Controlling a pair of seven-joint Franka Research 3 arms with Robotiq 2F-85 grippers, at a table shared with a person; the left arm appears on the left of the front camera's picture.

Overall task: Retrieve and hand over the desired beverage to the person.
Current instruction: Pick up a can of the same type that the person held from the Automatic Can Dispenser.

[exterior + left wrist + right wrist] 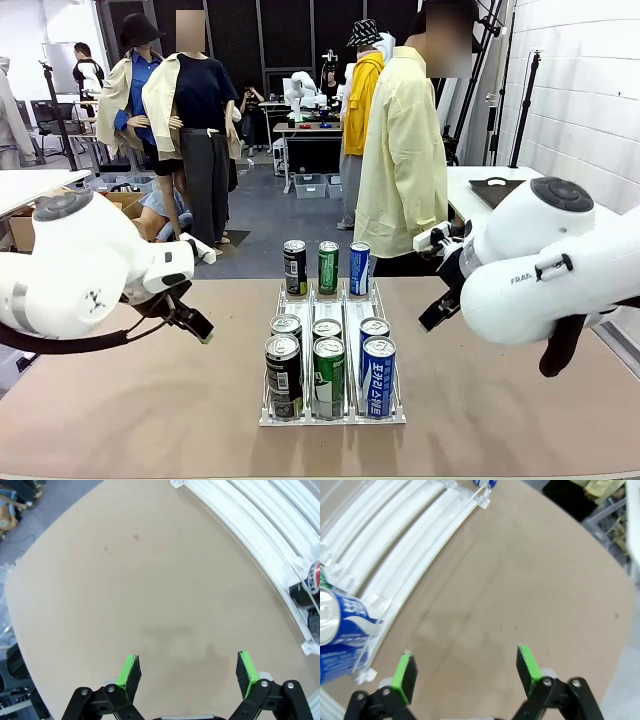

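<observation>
A white three-lane can rack (385,410) lies mid-table. Black (284,375), green (328,376) and blue (378,375) cans stand at its near end with a second row right behind them. One black (294,267), one green (328,267) and one blue can (359,268) stand at the far end. The person (403,160) in a pale-yellow shirt stands at the table's far side. My left gripper (190,320) (187,662) hovers open over bare table left of the rack (260,535). My right gripper (437,312) (466,660) hangs open right of the rack (405,560), beside a blue can (340,625).
A dark can (310,582) shows at the rack's end in the left wrist view. Bare tan tabletop (140,400) spreads on both sides of the rack. A white side table (480,190) stands behind the person, and another table edge (30,185) at far left.
</observation>
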